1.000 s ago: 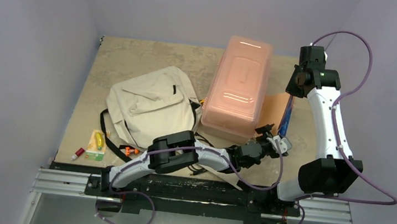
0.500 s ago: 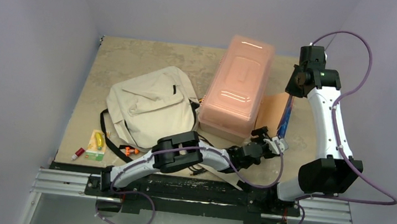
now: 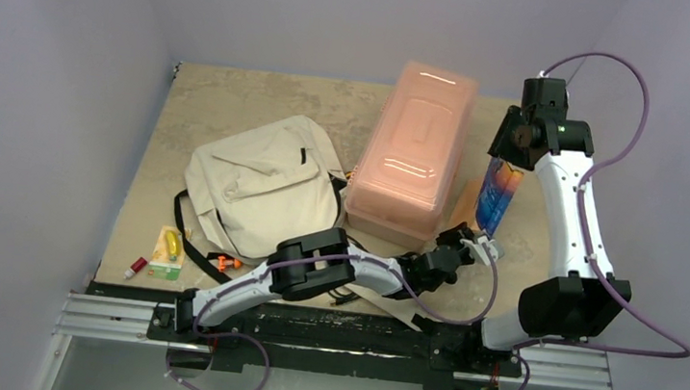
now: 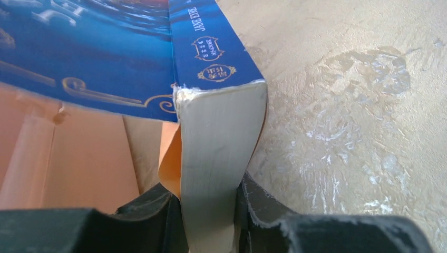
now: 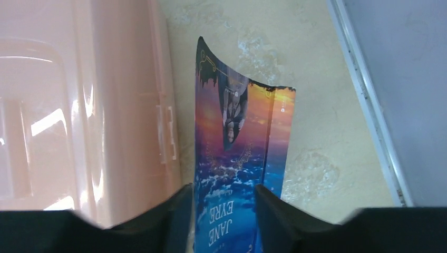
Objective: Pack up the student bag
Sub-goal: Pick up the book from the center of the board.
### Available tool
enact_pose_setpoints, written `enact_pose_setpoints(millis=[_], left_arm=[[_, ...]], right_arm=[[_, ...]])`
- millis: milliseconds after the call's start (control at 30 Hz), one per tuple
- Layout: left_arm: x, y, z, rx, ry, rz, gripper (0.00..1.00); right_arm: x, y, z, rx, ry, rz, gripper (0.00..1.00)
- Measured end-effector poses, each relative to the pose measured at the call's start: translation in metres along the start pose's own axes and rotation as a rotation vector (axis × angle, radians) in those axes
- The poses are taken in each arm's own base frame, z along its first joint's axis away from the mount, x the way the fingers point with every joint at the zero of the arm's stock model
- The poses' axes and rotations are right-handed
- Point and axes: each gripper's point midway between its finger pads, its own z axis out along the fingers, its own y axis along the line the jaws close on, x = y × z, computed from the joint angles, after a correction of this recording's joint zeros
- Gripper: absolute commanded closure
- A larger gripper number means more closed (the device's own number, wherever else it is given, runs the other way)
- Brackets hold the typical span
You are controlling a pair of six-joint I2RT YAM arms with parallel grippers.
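Mottled beige tabletop [image 3: 235, 96] is being shared by the student bag [image 3: 260, 186], lying flat at left-centre, and a pink box [image 3: 413, 154] just beside it. A blue book [image 3: 499, 194] is being pinched across its page block by the left gripper [image 4: 208, 211]. Its other end is being let go by the right gripper [image 5: 224, 200], which is opening above it.

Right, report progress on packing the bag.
Done: nothing visibly packed; the beige fabric backpack lies flat. In hand: the blue Jane Eyre paperback, pinched by the left fingers, right fingers open above it. Left: bagging it, probably plus the small items by the near-left edge.
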Motion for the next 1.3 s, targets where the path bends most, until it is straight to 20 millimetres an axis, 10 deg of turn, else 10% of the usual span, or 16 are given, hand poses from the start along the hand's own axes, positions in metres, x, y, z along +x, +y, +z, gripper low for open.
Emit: enact_pose_setpoints(millis=[133, 367, 667, 1000, 1300], left_arm=[[-0.001, -0.004, -0.006, 0.011, -0.004, 0.014, 1.00], [-0.021, -0.012, -0.043, 0.085, 0.008, 0.032, 1.00], [-0.144, 0.015, -0.099, 0.284, -0.088, -0.063, 1.00], [-0.277, 0.141, -0.170, 0.220, -0.276, -0.033, 1.00], [-0.263, 0.287, -0.252, -0.087, -0.232, 0.242, 1.00]], right_arm=[[-0.001, 0.007, -0.002, -0.042, -0.002, -0.003, 0.02], [-0.030, 0.019, -0.042, -0.154, -0.121, 0.031, 0.01], [-0.099, 0.002, -0.202, -0.332, -0.571, 0.161, 0.01], [-0.118, 0.001, -0.324, -0.592, -0.794, 0.331, 0.01], [-0.105, 0.052, -0.311, -0.843, -0.636, 0.335, 0.01]])
